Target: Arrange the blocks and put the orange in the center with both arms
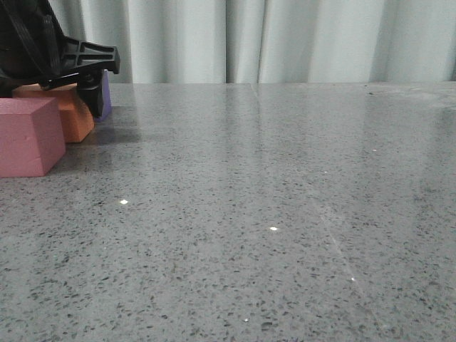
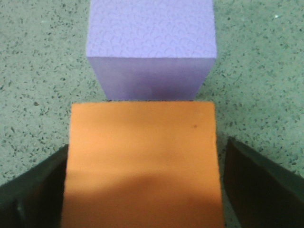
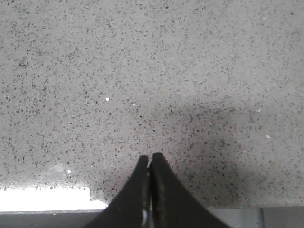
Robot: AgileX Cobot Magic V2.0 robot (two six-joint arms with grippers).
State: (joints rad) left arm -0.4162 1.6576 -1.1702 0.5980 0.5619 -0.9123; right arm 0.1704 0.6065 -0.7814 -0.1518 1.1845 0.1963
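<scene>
Orange matte foam cube (image 2: 142, 161) is the thing to watch, so I'll place everything off it. It sits on the glossy grey speckled stone bench (image 1: 271, 214), with the purple foam cube (image 2: 151, 47) right behind it, looking like it's touching or nearly so, and the pink-red foam cube (image 1: 28, 135) just in front of it, nearer the camera.

Left end effector (image 2: 142, 190) is spread wide with a finger on each side of the orange cube, straddling it but not squeezing yet as far as I can see. So the cube lies dead between the fingers, and the left arm is clearly the nearer one.

Right end effector (image 3: 150, 190) is clenched on nothing, hovering over bare bench well away from the orange cube.
</scene>
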